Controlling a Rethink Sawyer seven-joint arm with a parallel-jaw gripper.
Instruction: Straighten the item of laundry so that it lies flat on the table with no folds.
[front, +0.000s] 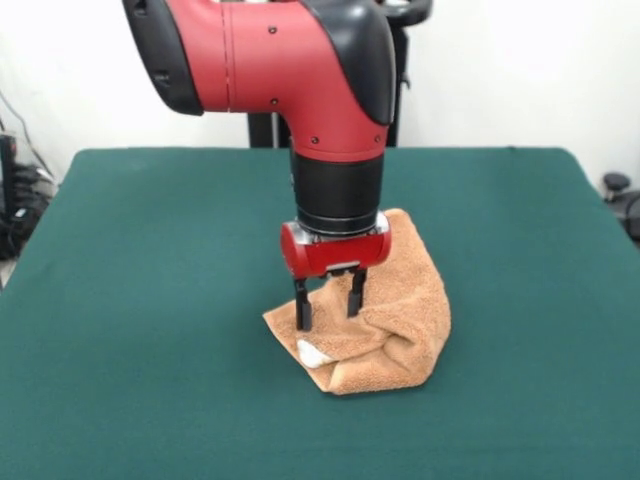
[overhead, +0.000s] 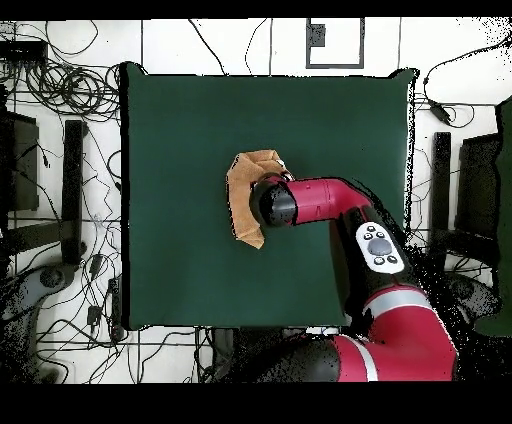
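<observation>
The orange-tan towel (front: 395, 325) lies crumpled and folded over itself near the middle of the green table (front: 150, 300). A small white label (front: 313, 352) shows at its front left fold. My gripper (front: 328, 305) hangs straight down over the towel's left part, fingers apart, with the tips at or just above the cloth. In the overhead view the arm's wrist (overhead: 275, 203) covers the right part of the towel (overhead: 244, 195), and the fingers are hidden.
The robot's pedestal (front: 270, 128) stands behind the table's far edge. Cables and stands (overhead: 70, 200) lie on the floor around the table (overhead: 180, 110).
</observation>
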